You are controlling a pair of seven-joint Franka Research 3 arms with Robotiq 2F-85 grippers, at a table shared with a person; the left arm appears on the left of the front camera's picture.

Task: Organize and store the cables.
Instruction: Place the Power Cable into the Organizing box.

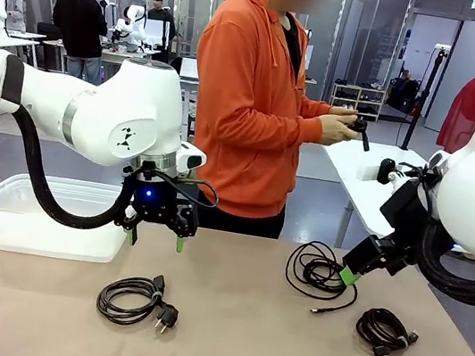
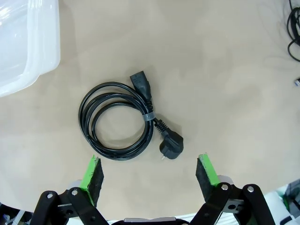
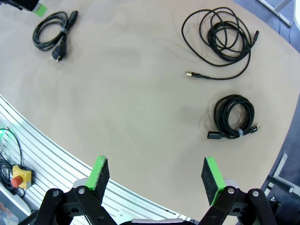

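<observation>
Three black cables lie on the tan table. A coiled power cord (image 1: pixel 133 297) (image 2: pixel 117 119) (image 3: pixel 51 33) with two plugs rests at the front left, directly below my open left gripper (image 1: pixel 156 237) (image 2: pixel 150 171), which hangs above it with nothing between its pads. A loosely spread cable (image 1: pixel 320 272) (image 3: pixel 225 35) sits right of centre, and a tight tied coil (image 1: pixel 385 331) (image 3: pixel 234 117) lies at the front right. My right gripper (image 1: pixel 350 275) (image 3: pixel 157 176) hovers open above the table near the loose cable, holding nothing. The person in an orange hoodie holds another black cable (image 1: pixel 356 125) in both hands.
A clear plastic bin (image 1: pixel 51 216) (image 2: pixel 28 42) stands at the table's left edge, beside the left gripper. A white side table (image 1: pixel 373 177) stands behind on the right. The table's near edge and a metal rail (image 3: pixel 42 140) run along the right wrist view's lower left.
</observation>
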